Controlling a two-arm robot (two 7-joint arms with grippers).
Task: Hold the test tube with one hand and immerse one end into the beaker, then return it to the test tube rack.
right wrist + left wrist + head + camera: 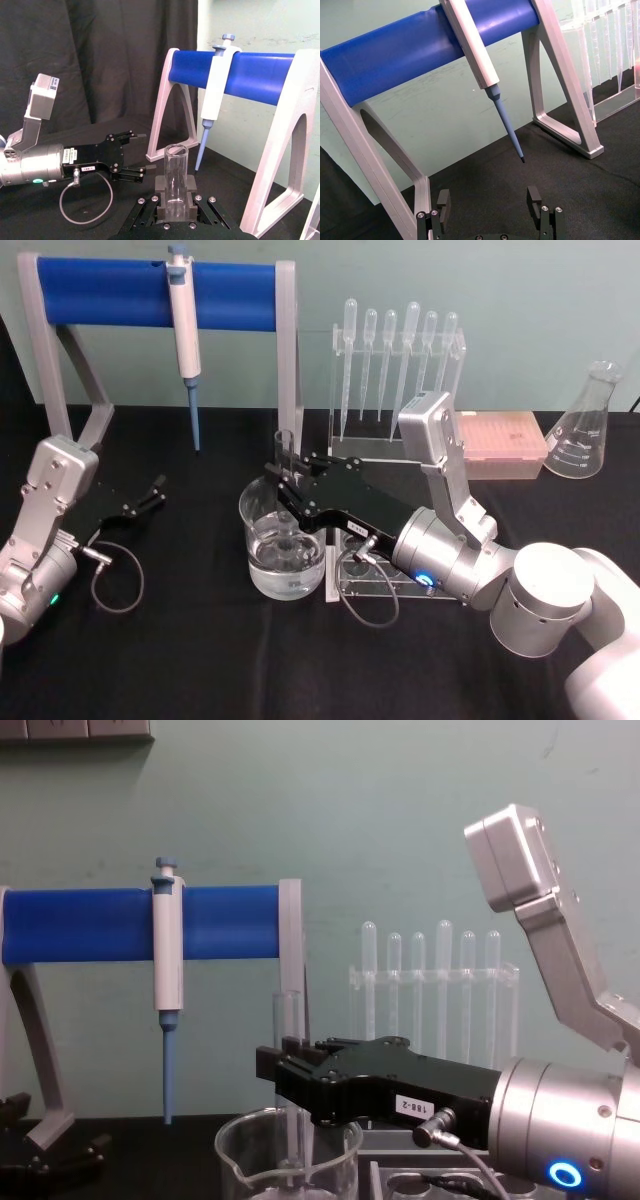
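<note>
The test tube (284, 452) stands upright over the beaker (254, 508), with my right gripper (283, 483) shut on its middle. In the chest view the tube (288, 1030) runs down past the gripper (285, 1072) into the beaker (240, 1152), which holds clear liquid. The tube's lower end reaches down to about the liquid. The right wrist view shows the tube's open rim (176, 165) rising from between the black fingers (161, 186). My left gripper (152, 493) rests open on the table at the left, apart from the glassware, its fingers (444, 199) spread.
A white-and-blue micropipette (185, 330) hangs on the blue-barred stand (110, 280) behind. A clear rack of plastic pipettes (395, 350), a pink tip box (500, 440) and a conical flask (585, 425) stand at the back right. A clear tube rack (385, 585) lies under my right wrist.
</note>
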